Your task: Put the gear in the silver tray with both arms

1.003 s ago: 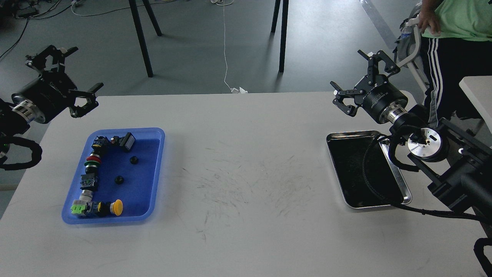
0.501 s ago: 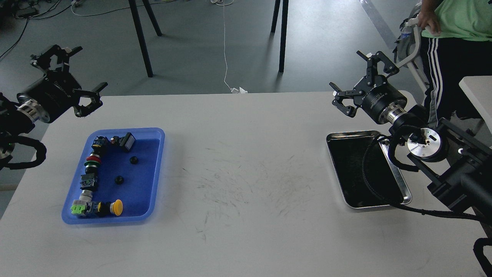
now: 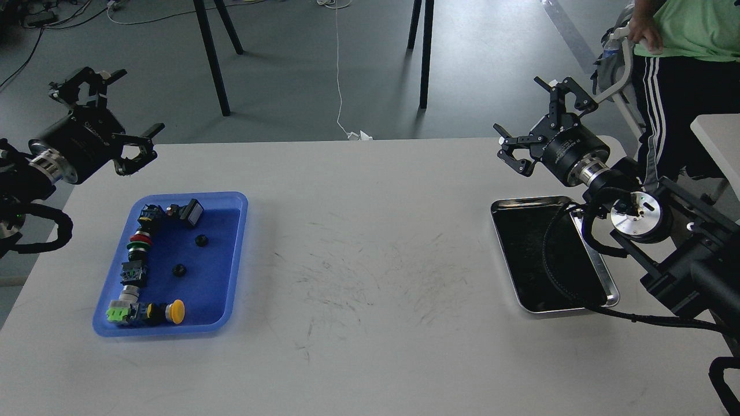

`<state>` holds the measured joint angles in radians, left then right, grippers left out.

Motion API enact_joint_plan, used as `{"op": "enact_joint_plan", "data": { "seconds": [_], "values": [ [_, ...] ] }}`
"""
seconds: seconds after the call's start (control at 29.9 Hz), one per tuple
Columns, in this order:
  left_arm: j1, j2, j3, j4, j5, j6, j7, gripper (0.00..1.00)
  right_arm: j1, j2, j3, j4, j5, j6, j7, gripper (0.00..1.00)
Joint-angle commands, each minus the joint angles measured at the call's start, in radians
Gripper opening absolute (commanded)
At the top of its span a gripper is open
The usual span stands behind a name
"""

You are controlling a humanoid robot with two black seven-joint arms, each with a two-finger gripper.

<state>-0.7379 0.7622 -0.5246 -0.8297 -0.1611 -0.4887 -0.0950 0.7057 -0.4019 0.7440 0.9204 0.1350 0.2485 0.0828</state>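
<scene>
Left gripper (image 3: 115, 118) now a little farther and further right than a second ago, drifting over the table's far-left corner toward the far end of the blue tray (image 3: 231, 254); fingers spread wide, nothing between them. Right gripper (image 3: 540, 124) shifted only slightly left and far, hanging above the table just beyond the far edge of the silver tray (image 3: 529, 202); fingers likewise wide open and empty. Probably the opening reach of the task: no gear lifted yet, nothing delivered.

Silver tray on the right side of the table (image 3: 370, 231), dark bottom bare of parts, partly crossed by the right arm's black cable. Blue tray well apart on the left.

Count, as far as visible:
- two trays, one blue, one silver
- two small black gears lying loose in the blue tray, far one (image 3: 201, 240) and near one (image 3: 179, 270), apart from each other
- a column of push-button and switch parts along the blue tray's left wall, roughly six or seven, exact number hard to tell
- among them one yellow mushroom button (image 3: 175, 311) at the near end and one black square part (image 3: 191, 211) at the far end
- two arms, both free

Person in a green shirt (image 3: 688, 34) standing beyond the table's far-right corner.
</scene>
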Motion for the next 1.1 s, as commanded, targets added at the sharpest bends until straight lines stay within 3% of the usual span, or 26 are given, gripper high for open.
{"op": "enact_joint_plan", "data": {
  "seconds": [0.0,1.07],
  "values": [
    [0.000,0.002,0.000,0.000,0.000,0.000,0.000,0.99,0.000,0.000,0.000,0.000,0.000,0.000,0.000,0.99],
    [-0.026,0.002,-0.005,0.023,-0.003,0.000,-0.002,0.99,0.009,0.003,0.020,-0.003,0.000,0.000,0.008,0.99]
  ]
}}
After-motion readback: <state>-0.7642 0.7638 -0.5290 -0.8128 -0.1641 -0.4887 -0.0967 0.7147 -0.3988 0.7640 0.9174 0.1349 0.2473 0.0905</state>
